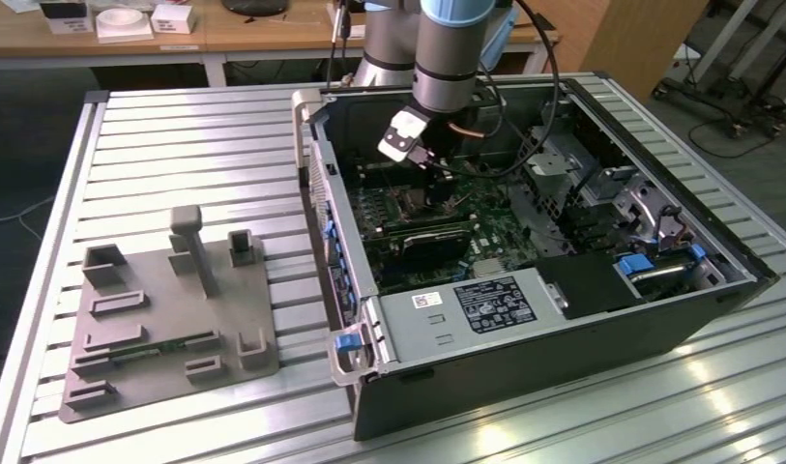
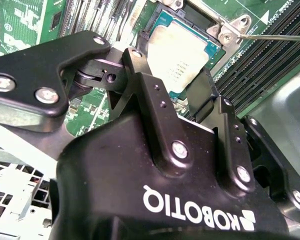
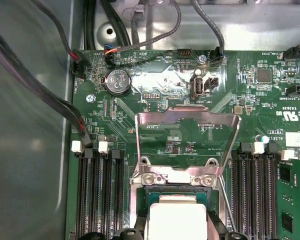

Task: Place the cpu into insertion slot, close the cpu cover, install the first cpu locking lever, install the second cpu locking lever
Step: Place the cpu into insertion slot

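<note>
Arm: seen in the exterior view reaching down into the open computer case (image 1: 522,362), which lies on the slatted table (image 1: 187,135).
Gripper (image 1: 434,193): lowered over the green motherboard (image 3: 190,85), inside the far half of the case.
Grip: the fingers (image 2: 140,70) are spread to about the chip's width and closed against two opposite sides of the cpu (image 2: 182,50).
Cpu: its silvery top is seen between the fingers in both wire views' stead, that is, in both wrist views; it is lowered into the insertion slot (image 3: 177,190), with its green edge inside the dark rim.
Cpu cover (image 3: 150,119): swung back on its hinge, away from the slot; the board is seen through its square cut-out.
Locking lever (image 2: 275,37): a thin wire rod, seen released beside the slot.
Memory slots (image 3: 97,195): long dark rows are set on both sides of the insertion slot.
Fixture tray (image 1: 160,329): a grey moulded tray is laid on the table, well apart from the case, toward the exterior view's left.
</note>
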`<state>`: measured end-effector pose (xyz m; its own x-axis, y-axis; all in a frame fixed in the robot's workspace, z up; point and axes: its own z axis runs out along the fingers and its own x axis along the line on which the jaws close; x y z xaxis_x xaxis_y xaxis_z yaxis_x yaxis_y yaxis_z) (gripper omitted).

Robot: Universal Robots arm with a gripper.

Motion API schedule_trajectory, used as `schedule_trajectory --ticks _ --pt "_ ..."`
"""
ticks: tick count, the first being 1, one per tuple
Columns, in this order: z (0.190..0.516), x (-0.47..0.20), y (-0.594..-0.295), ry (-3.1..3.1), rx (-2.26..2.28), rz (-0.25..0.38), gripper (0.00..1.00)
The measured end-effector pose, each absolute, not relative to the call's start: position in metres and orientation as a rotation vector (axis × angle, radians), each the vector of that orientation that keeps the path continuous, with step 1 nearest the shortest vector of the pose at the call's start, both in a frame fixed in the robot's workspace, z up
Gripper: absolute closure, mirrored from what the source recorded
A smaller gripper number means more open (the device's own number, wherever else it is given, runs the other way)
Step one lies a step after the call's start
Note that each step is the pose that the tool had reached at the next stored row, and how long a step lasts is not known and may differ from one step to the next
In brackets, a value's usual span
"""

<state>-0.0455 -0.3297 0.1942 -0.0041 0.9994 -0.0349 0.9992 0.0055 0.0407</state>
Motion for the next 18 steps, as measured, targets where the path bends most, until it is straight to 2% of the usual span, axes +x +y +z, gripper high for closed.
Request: schedule_trajectory --ticks 18 --pt "0.1933 -0.0447 -0.3296 2.166 2.201 0.005 0.46"
